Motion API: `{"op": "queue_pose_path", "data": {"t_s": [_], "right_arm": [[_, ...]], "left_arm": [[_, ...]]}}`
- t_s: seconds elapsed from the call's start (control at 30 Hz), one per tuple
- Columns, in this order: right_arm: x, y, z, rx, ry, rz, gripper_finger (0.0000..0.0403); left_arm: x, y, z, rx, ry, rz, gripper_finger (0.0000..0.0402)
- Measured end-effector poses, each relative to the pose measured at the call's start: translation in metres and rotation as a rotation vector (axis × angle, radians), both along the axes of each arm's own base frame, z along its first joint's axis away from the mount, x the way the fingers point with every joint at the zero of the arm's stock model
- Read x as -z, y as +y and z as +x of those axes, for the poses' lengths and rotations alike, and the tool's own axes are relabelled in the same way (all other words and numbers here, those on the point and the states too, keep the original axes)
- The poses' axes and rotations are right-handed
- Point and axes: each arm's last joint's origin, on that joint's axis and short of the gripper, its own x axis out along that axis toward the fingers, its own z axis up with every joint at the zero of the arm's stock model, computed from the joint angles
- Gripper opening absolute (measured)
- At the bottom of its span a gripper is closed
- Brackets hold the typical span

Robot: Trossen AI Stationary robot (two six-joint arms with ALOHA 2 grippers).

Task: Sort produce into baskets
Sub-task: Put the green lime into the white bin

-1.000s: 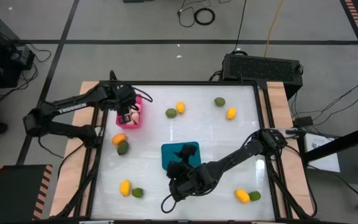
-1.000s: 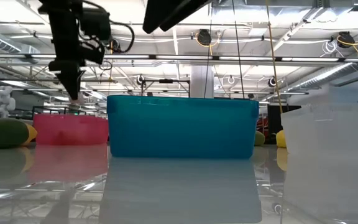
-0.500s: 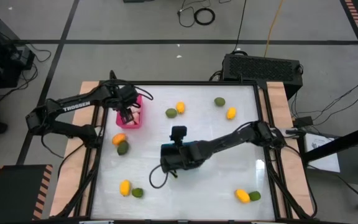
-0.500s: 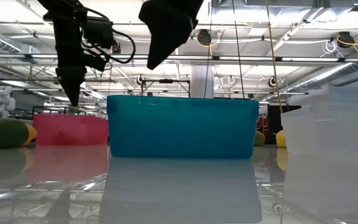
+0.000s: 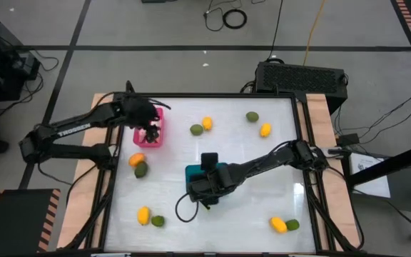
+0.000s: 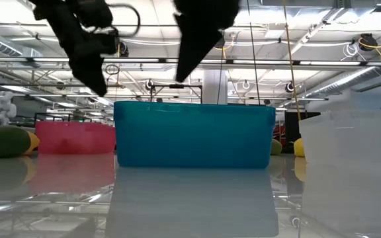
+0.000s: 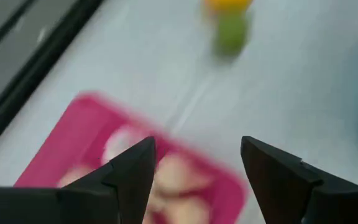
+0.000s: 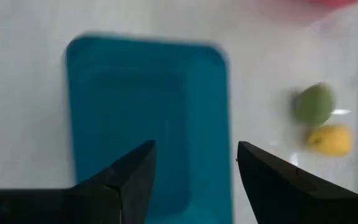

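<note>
My left gripper point(image 5: 149, 133) is open and empty above the pink basket point(image 5: 155, 140), which holds pale garlic-like bulbs point(image 7: 173, 174). It also shows in the left wrist view point(image 7: 197, 168) and the low view point(image 6: 98, 84). My right gripper point(image 5: 201, 191) is open and empty above the teal basket point(image 5: 221, 170), whose floor is bare in the right wrist view point(image 8: 135, 118). Yellow-orange fruits point(image 5: 207, 123) and dark-green fruits point(image 5: 196, 130) lie scattered on the white table. The nearly clear basket point(image 6: 356, 152) stands at the right of the low view.
Pairs of fruit lie near the pink basket point(image 5: 139, 165), at the near left point(image 5: 150, 218) and at the near right point(image 5: 285, 225). A green fruit point(image 5: 252, 116) and a yellow fruit point(image 5: 265, 129) lie at the far right. A dark frame point(image 5: 302, 150) edges the table.
My right gripper has come down a little and still hangs over the teal basket. My left gripper has gone up and tipped over the pink basket.
</note>
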Motion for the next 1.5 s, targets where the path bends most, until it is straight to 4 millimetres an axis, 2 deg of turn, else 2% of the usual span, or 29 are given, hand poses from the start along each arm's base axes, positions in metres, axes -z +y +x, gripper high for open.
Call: {"op": "queue_pose_path", "data": {"t_s": [0.17,0.3,0.5,0.6,0.7,0.83,0.93,1.13,1.27,1.5], "right_arm": [[-0.027,-0.007,-0.013,0.108,0.066,0.025,0.0219],[-0.041,-0.031,-0.021,0.189,0.164,0.01,0.0219],[-0.041,-0.108,-0.003,0.278,0.135,0.051,0.0219],[-0.037,-0.151,0.019,0.281,-0.028,0.166,0.0219],[-0.028,-0.19,0.036,0.333,-0.203,0.184,0.0219],[-0.018,-0.221,0.045,0.35,-0.319,0.24,0.0219],[0.001,-0.235,0.047,0.343,-0.307,0.298,0.0219],[0.029,-0.257,0.052,0.318,-0.258,0.275,0.0219],[0.05,-0.266,0.052,0.305,-0.186,0.262,0.0219],[0.064,-0.272,0.05,0.304,-0.121,0.274,0.0219]], "left_arm": [[-0.001,-0.019,-0.001,0.105,-0.307,0.033,0.0244],[0.014,-0.037,-0.001,0.193,-0.47,0.044,0.0244],[0.042,-0.059,0.002,0.301,-0.606,0.044,0.0244],[0.052,-0.067,0.003,0.35,-0.647,0.05,0.0244],[0.054,-0.069,0.002,0.367,-0.634,0.063,0.0244],[0.057,-0.069,0.001,0.367,-0.585,0.08,0.0244],[0.065,-0.068,-0.003,0.34,-0.487,0.124,0.0244],[0.082,-0.065,-0.013,0.255,-0.249,0.166,0.0244],[0.085,-0.065,-0.016,0.25,-0.215,0.155,0.0244],[0.085,-0.065,-0.015,0.248,-0.219,0.153,0.0244]]}}
